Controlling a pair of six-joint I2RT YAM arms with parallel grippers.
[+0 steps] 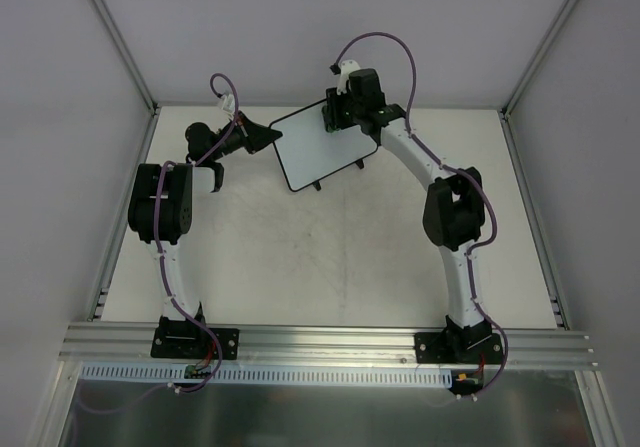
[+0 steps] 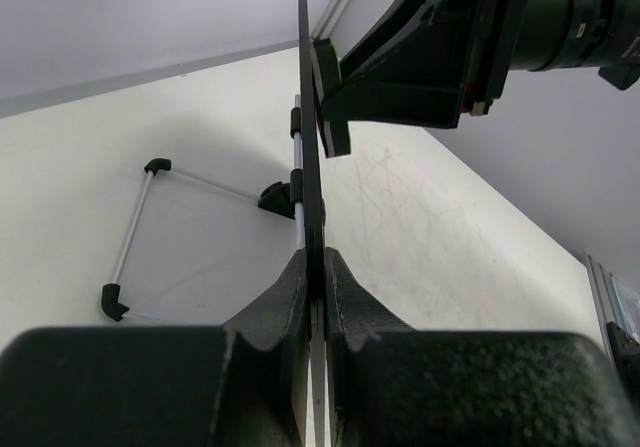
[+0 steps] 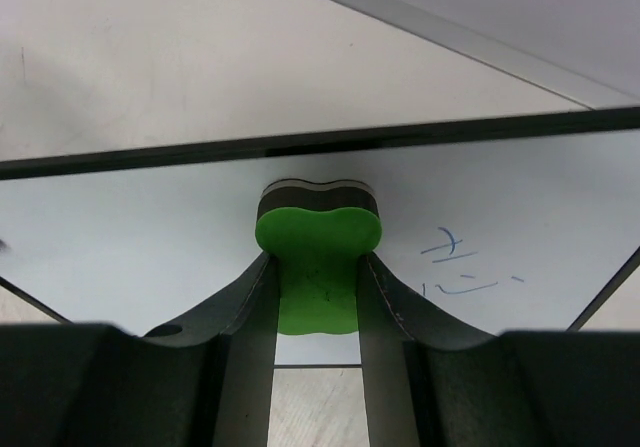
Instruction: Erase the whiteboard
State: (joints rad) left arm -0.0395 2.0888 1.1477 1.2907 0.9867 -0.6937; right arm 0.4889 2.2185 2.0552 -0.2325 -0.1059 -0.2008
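The board (image 1: pixel 322 152) is at the far middle of the table (image 1: pixel 330 267), tipped up between the two claws. From the top it looks all white, and any writing is too faint to see there. Two little black feet (image 1: pixel 318 183) poke out from its near edge. I cannot tell if they touch the table. From the left wrist the board shows edge-on as a thin dark line, so its face is hidden. From the right wrist both ends of the board are cut off.

The board is flat, smooth and a bit shiny, with a thin black frame (image 3: pixel 300 145) and round corners. A few thin blue marks (image 3: pixel 455 262) sit on it just right of the eraser (image 3: pixel 318 232). They are too small to read.

The eraser is a curvy green block with a dark soft layer on the side pressed to the board, just under the frame. The right claw (image 3: pixel 318 263) is clamped on it, one black side on each side of the block.

The left claw (image 2: pixel 318 267) is pinched tight on the board's left edge.

Behind the board, thin silver rods (image 2: pixel 135 229) with black corner bits stick out over the table. How they join the board is hard to make out.

The table is white and dull, with faint scratches.
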